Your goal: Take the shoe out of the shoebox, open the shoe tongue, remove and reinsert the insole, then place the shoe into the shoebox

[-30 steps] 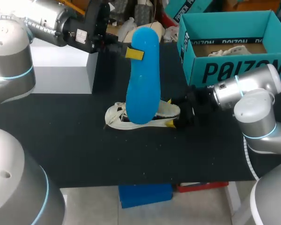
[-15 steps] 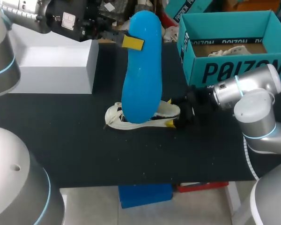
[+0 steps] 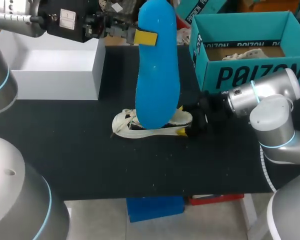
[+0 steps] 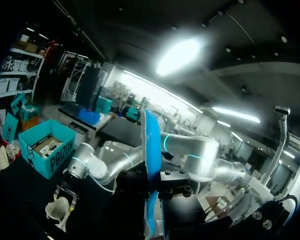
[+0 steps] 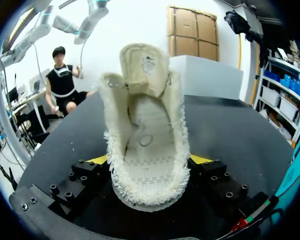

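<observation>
Left arm raised; left gripper (image 3: 141,37) pinches the smooth, rounded blue insole (image 3: 157,75) upright above the shoe (image 3: 123,124) (cream, fleecy-lined). Right gripper (image 5: 149,166) clamps its heel on the black table (image 3: 80,150), near the teal shoebox (image 3: 250,76).

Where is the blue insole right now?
In the head view the blue insole hangs upright in the left gripper, above the shoe on the black table.

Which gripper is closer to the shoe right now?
Right. The right gripper is shut on the heel end of the shoe. The left gripper is up above the shoe, holding the blue insole near its upper end.
</observation>
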Motion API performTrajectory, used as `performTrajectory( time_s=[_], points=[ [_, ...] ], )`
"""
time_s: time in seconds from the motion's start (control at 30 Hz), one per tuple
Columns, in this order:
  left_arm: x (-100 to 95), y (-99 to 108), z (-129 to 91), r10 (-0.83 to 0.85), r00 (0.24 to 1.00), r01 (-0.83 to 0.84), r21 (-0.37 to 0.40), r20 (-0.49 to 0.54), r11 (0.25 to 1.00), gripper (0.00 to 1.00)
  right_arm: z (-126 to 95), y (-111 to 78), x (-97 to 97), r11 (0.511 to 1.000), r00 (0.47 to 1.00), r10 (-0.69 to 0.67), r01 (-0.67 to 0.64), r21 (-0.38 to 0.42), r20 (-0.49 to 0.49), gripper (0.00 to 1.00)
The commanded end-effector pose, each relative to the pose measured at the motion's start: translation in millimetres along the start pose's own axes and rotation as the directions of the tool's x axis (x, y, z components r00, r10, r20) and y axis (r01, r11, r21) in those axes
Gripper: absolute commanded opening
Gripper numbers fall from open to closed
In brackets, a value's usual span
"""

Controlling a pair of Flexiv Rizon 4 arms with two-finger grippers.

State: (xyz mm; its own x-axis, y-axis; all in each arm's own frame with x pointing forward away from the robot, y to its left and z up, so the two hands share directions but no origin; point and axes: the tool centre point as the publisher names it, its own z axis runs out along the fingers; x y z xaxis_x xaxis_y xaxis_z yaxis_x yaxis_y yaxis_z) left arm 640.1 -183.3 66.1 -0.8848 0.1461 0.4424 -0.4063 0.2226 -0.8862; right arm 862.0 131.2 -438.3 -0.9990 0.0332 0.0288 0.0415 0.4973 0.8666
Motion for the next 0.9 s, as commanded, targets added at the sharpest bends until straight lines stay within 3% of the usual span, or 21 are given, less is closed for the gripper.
performTrajectory(
  time_s=[0.03, 0.07, 0.1, 0.57, 0.73, 0.9],
  points=[
    [5.0, 5.3, 0.0, -0.002, 0.989, 0.000, 0.012, 0.147, 1.000, 0.00, 1.4, -3.6, -0.2, 1.000, 1.000, 0.001, -0.001, 0.001, 0.001, 0.00],
    [5.0, 5.3, 0.0, -0.002, 0.989, 0.000, 0.012, 0.147, 1.000, 0.00, 1.4, -3.6, -0.2, 1.000, 1.000, 0.001, -0.001, 0.001, 0.001, 0.29],
    [5.0, 5.3, 0.0, -0.002, 0.989, 0.000, 0.012, 0.147, 1.000, 0.00, 0.1, -2.6, -0.9, 1.000, 1.000, 0.004, -0.004, 0.022, 0.003, 1.00],
    [5.0, 5.3, 0.0, -0.002, 0.989, 0.000, 0.012, 0.147, 1.000, 0.00, -31.0, 7.4, -6.1, 0.945, 0.998, -0.011, -0.007, 0.327, 0.054, 1.00],
    [5.0, 5.3, 0.0, -0.002, 0.989, 0.000, 0.012, 0.147, 1.000, 0.00, -42.5, 12.1, -4.7, 0.891, 0.998, -0.027, 0.000, 0.454, 0.053, 1.00],
    [5.0, 5.3, 0.0, -0.002, 0.989, 0.000, 0.012, 0.147, 1.000, 0.00, -51.0, 23.5, -4.7, 0.800, 0.996, -0.061, 0.012, 0.600, 0.062, 1.00]
  ],
)
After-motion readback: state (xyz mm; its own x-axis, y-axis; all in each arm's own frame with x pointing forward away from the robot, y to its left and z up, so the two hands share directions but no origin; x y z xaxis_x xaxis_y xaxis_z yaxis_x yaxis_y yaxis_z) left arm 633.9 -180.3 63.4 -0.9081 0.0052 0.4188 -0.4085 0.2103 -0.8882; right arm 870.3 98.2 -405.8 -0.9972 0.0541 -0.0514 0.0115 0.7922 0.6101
